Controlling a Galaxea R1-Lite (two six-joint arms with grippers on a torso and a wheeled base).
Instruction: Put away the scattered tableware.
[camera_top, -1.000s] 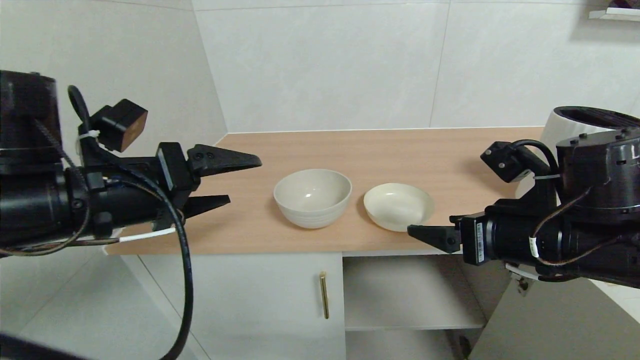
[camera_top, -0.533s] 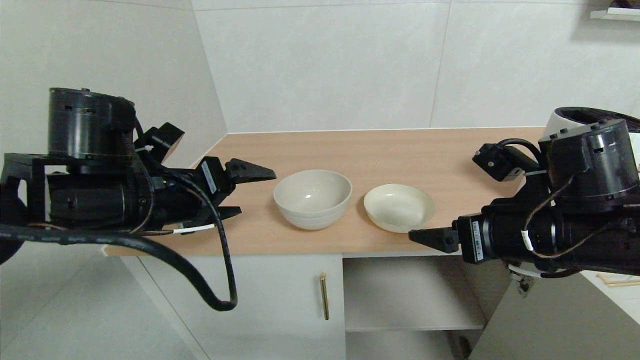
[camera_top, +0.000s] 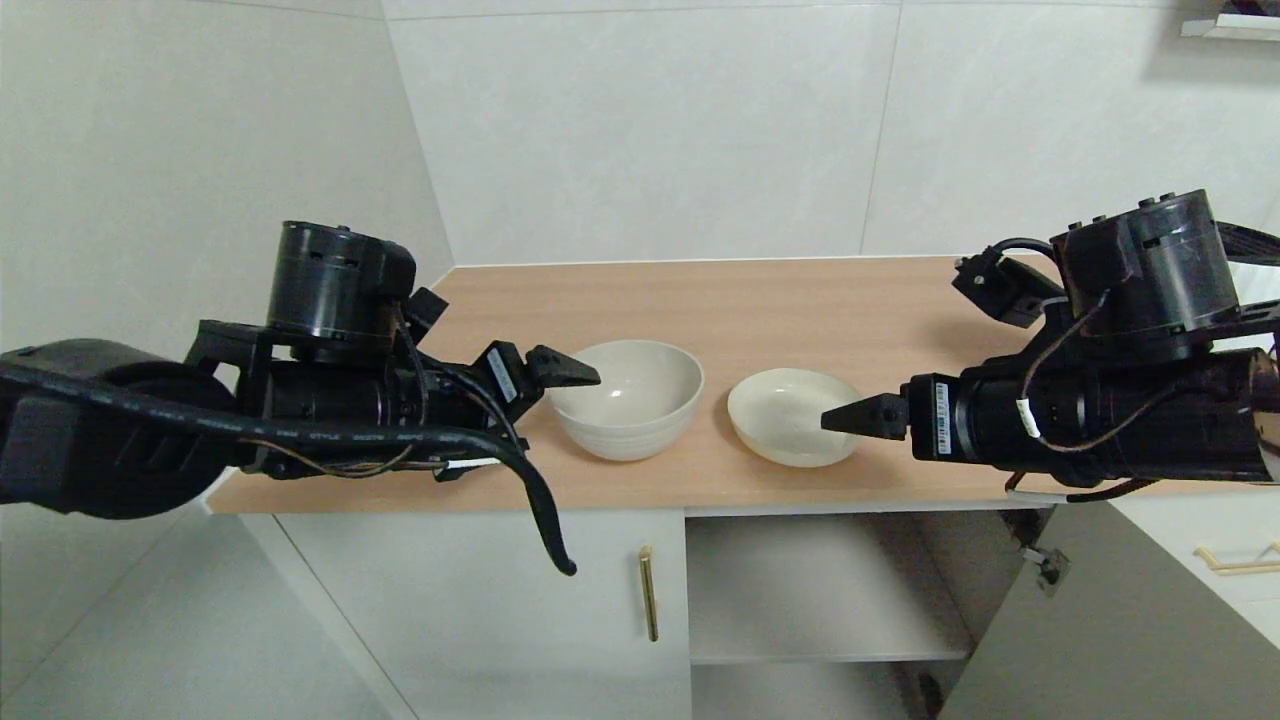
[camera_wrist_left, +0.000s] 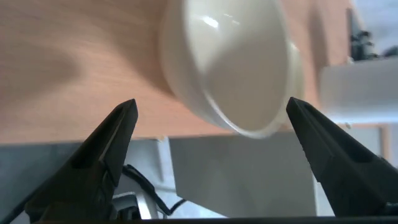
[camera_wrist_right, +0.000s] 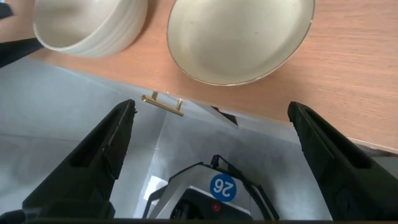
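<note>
Two cream bowls stand side by side near the front edge of the wooden counter (camera_top: 760, 310). The deep bowl (camera_top: 625, 398) is on the left and the shallow bowl (camera_top: 797, 415) on the right. My left gripper (camera_top: 530, 420) is open at the deep bowl's left side, its upper finger over the rim. In the left wrist view the deep bowl (camera_wrist_left: 236, 68) lies between the spread fingers of the left gripper (camera_wrist_left: 211, 102). My right gripper (camera_top: 835, 420) is open at the shallow bowl's right edge. The right wrist view shows the shallow bowl (camera_wrist_right: 239, 37) ahead of the right gripper (camera_wrist_right: 211, 107) and the deep bowl (camera_wrist_right: 87, 25) beyond.
Under the counter, a closed white cabinet door with a brass handle (camera_top: 648, 590) sits on the left. To its right is an open compartment with a shelf (camera_top: 815, 600), its door (camera_top: 1050, 630) swung out. Tiled walls close the back and left.
Both arms have advanced toward the bowls. The left gripper moved right to the deep bowl's rim. The right gripper moved in slightly to the shallow bowl's edge.
</note>
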